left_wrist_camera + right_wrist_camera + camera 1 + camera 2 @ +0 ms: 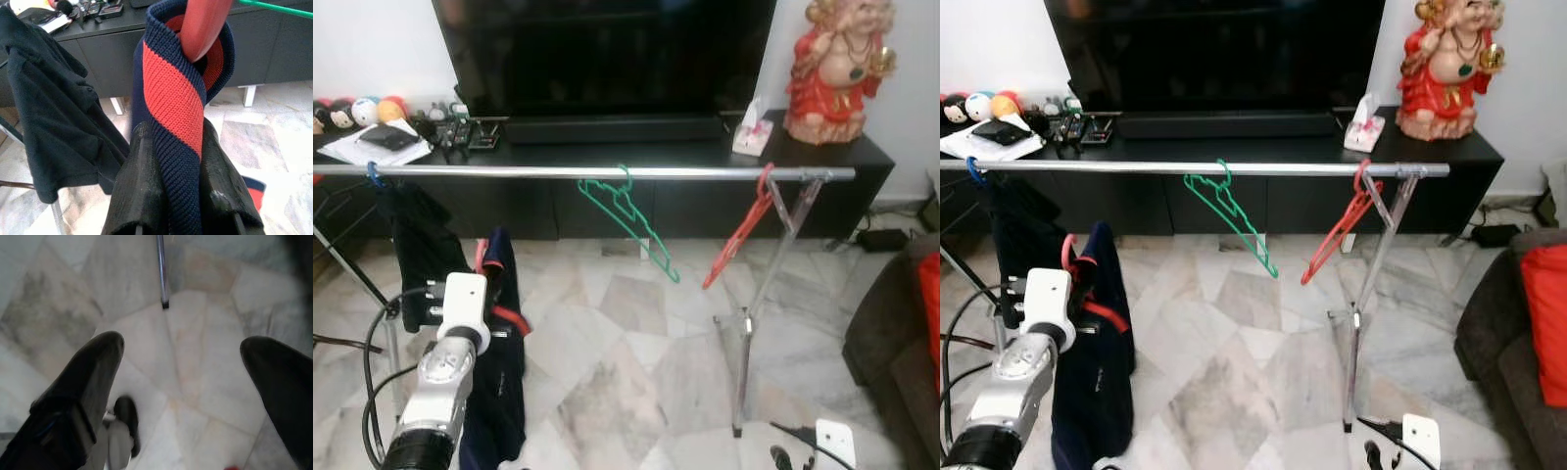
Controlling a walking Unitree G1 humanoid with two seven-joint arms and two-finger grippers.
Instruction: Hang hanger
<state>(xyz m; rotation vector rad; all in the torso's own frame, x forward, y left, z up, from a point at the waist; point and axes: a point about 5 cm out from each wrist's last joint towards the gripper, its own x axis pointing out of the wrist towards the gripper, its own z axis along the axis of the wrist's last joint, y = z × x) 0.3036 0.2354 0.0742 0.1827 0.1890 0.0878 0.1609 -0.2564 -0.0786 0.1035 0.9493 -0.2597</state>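
My left gripper (178, 147) is shut on the navy-and-red striped collar of a garment (504, 377), which is wrapped around a red hanger (200, 24). The dark navy garment hangs from it low at the left, below and in front of the silver rail (607, 172). On the rail hang a bare green hanger (626, 220) at the middle and a bare red hanger (739, 235) near the right end. A black garment (416, 245) hangs from a blue hook (374, 176) at the left. My right gripper (181, 352) is open, low over the floor.
The rack's right legs (744, 362) stand on the marble floor. Behind the rail is a black TV console (862, 157) with a TV (607, 49), a red statue (832, 69) and a tissue box (752, 132). A dark sofa (901, 352) stands at the right.
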